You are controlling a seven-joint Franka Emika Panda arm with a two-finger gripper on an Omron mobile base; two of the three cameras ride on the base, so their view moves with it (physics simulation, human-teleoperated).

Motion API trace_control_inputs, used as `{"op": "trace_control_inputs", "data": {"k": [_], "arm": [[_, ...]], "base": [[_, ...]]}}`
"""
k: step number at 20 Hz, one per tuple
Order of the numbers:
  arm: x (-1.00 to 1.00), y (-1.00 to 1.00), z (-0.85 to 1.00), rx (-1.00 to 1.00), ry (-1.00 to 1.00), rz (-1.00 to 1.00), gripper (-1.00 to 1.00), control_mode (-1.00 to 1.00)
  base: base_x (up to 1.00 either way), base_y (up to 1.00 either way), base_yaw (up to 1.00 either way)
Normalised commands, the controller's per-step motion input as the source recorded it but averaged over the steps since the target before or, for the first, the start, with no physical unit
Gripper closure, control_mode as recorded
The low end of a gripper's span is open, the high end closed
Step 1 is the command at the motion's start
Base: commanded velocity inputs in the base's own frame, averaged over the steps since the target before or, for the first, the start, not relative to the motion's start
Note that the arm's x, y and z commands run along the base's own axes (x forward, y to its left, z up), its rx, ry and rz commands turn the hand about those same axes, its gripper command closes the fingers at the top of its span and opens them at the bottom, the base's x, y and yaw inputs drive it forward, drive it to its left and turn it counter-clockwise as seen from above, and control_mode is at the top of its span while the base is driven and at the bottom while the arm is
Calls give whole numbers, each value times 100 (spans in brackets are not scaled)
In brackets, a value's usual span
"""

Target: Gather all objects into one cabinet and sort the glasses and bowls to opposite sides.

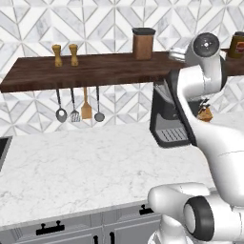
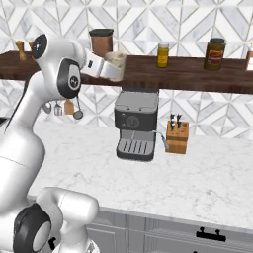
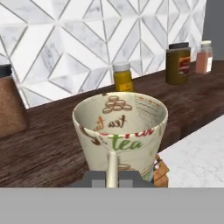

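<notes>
A cream cup printed with "tea" lettering and biscuits, one of the glasses, hangs in front of the dark wooden shelf. My gripper is shut on its handle, which stands upright between the two fingertips. In the right base view the cup is held at shelf height above the coffee machine, with my gripper at its left. The cabinet and the bowls are out of view.
On the shelf stand a brown canister, a yellow jar and a dark jar. A knife block sits beside the coffee machine. Utensils hang under the shelf above the marble counter.
</notes>
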Motion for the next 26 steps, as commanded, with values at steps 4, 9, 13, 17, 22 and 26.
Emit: {"op": "trace_control_inputs", "data": {"k": [4,9,13,17,22,26], "arm": [[-67,31,1,-1,0,30,100,-100],[-78,43,1,-4,0,22,100,-100],[-73,41,0,-4,0,16,100,-100],[-75,33,0,-3,0,15,100,-100],[-56,6,7,-1,0,2,100,-100],[-66,0,10,-3,6,0,100,-100]], "base": [[0,0,0],[0,0,0],[0,0,0],[0,0,0],[0,0,0],[0,0,0]]}}
